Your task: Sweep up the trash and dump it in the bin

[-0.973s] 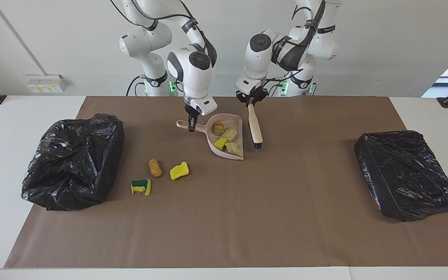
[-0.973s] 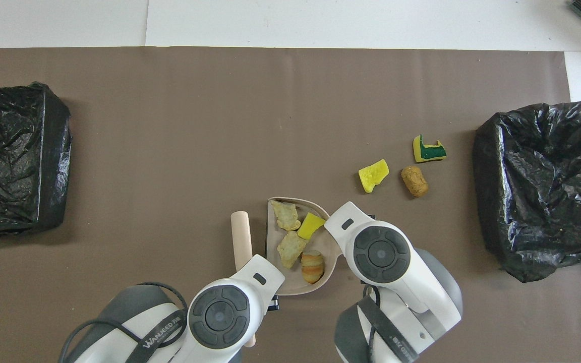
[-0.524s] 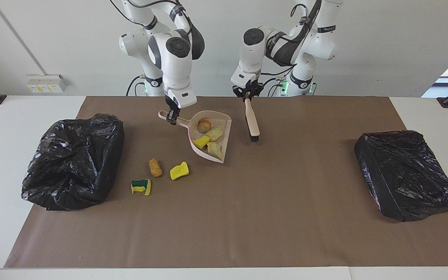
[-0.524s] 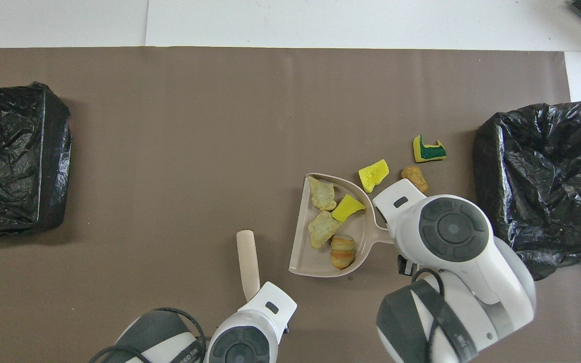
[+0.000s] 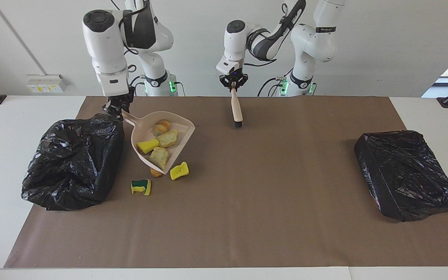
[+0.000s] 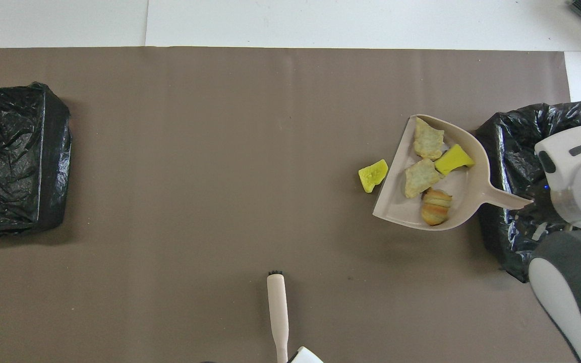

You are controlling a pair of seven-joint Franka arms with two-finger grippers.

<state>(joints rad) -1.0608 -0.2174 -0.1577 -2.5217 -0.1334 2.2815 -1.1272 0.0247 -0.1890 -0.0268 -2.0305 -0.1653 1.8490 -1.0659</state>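
Observation:
My right gripper (image 5: 118,107) is shut on the handle of the beige dustpan (image 5: 141,123), held in the air beside the black-bagged bin (image 5: 72,159). Several scraps of trash lie in the dustpan (image 6: 464,187): a yellow sponge piece (image 6: 453,159), two beige foam chunks and a tan chunk (image 6: 436,206). On the mat lie a yellow scrap (image 5: 179,170), a green-and-yellow sponge (image 5: 141,187), and a tan scrap (image 5: 155,172) half hidden by the pan's lip. My left gripper (image 5: 233,84) is shut on the beige brush (image 5: 236,111), which hangs bristles down over the mat's edge nearest the robots.
A second black bag (image 5: 406,173) covers a flat box at the left arm's end of the brown mat. The bin (image 6: 517,151) sits at the right arm's end, partly covered by my right wrist in the overhead view.
My right gripper has lifted the loaded dustpan and carried it toward the bin. My left gripper has lowered the brush and drawn it back toward the robots.

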